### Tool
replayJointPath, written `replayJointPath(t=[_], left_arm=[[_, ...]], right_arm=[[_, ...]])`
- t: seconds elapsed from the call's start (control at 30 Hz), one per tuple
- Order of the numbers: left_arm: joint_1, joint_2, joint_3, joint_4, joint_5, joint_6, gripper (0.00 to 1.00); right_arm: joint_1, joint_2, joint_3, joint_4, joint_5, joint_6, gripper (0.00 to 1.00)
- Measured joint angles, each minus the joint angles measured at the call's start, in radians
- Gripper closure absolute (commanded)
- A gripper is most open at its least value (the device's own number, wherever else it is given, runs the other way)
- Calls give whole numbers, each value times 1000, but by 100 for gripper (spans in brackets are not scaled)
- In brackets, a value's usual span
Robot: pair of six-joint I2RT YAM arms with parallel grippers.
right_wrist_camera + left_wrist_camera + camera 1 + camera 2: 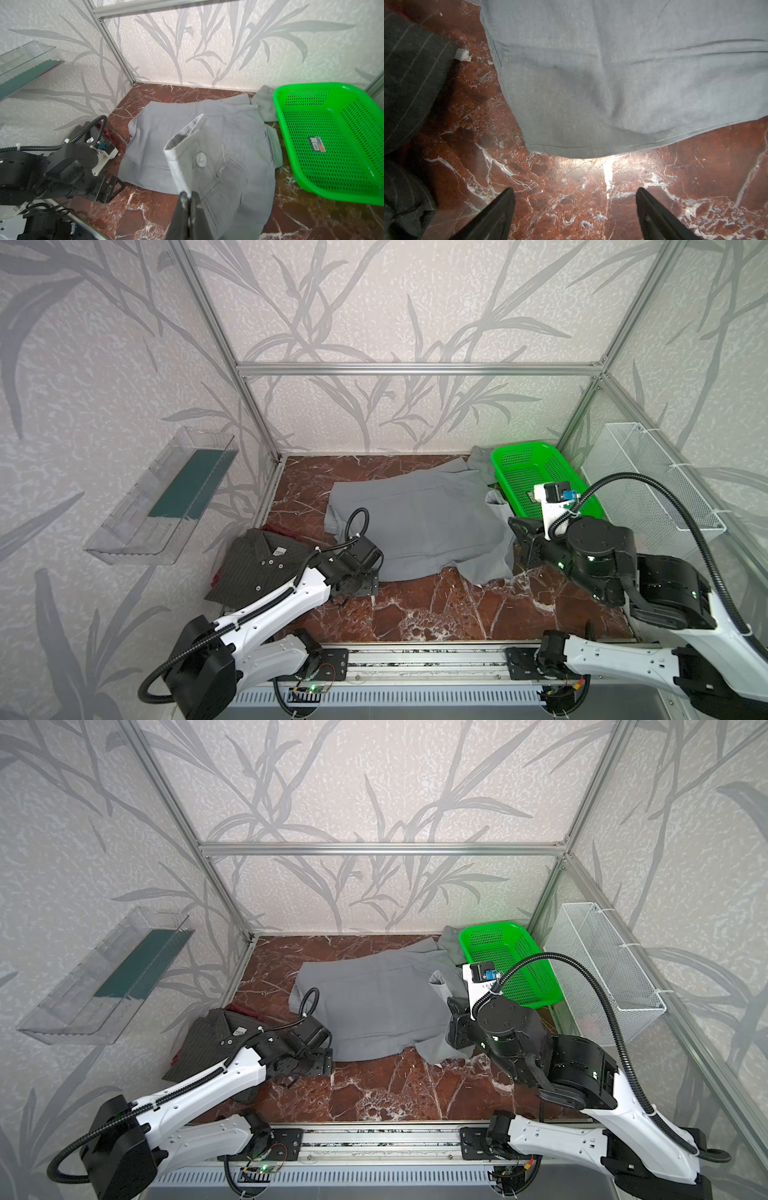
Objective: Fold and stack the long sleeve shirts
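The green mesh basket's (332, 196) sticker (316, 143) is unreadable. The plain-woven grey shirt (419, 522) sprawls mid-frame, its buttoned cuff (182, 145) pinched by the right gripper (189, 194). The pinstriped shirt (249, 568) lies lower left. The left gripper (574, 190) gapes over veined marble (571, 176).

The left arm (286, 597) and right arm (615, 657) were clad in white shells joined by black housings. Black corrugated conduit (623, 476) was tied along each with white ties.
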Motion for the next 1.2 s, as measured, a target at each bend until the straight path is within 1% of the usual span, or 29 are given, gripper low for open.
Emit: replayJointPath(t=[0.1, 0.27, 0.43, 0.57, 0.67, 0.8, 1.07, 1.2], left_arm=[[-3, -8, -33, 14, -10, -27, 8], [-3, -72, -97, 74, -35, -60, 8], [6, -125, -161, 167, -81, -50, 8], [17, -135, -209, 260, -85, -27, 9], [21, -134, -247, 320, -88, -14, 14], [32, -124, -288, 381, -93, -7, 17], [53, -38, -297, 476, -111, -12, 27], [68, -29, -297, 498, -128, -18, 37]], right_arm=[[0, 1, 8, 0, 5, -42, 100], [0, -4, 15, 1, 7, -88, 100], [0, -6, 27, 9, -1, -110, 100], [0, -14, 30, 10, -2, -118, 100], [0, -23, 30, 11, -2, -122, 100], [0, -30, 30, 12, -2, -125, 100], [0, -33, 30, 16, -9, -124, 100], [0, -36, 30, 16, -11, -124, 100]])
